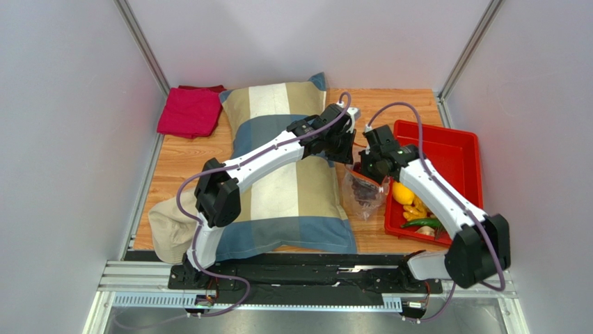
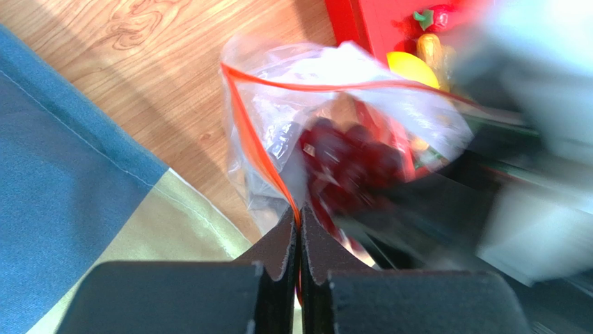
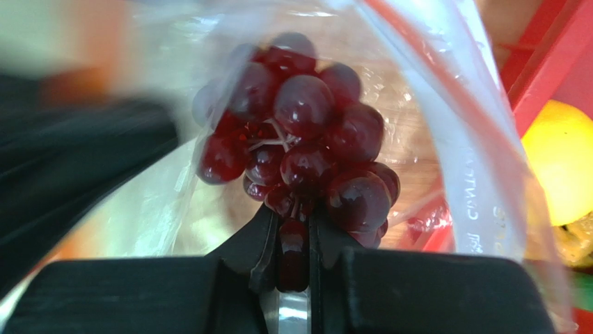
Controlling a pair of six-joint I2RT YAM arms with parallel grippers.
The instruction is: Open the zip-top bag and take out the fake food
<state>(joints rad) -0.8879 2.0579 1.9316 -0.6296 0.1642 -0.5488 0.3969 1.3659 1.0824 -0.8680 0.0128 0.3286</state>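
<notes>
Right hand (image 3: 293, 243) grips the grapes (image 3: 306, 146) inside the bag (image 2: 292, 97) beside the tray (image 1: 456, 142), left hand (image 2: 299, 240) pinches prob. its zip rim; pull grapes straight out w/ rim held firm.

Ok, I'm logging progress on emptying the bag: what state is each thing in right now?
Clear crinkly zip-top bag with red-orange strip: open, rim pinched.
Left gripper: shut on the bag's rim.
Dark purple grape bunch: inside the open bag, gripped.
Right gripper: shut on the grape bunch.
Red plastic tray: holds yellow lemon, long green vegetable.
Striped fabric pillow: lying flat.
Red cloth: bunched at the far-left corner.
</notes>
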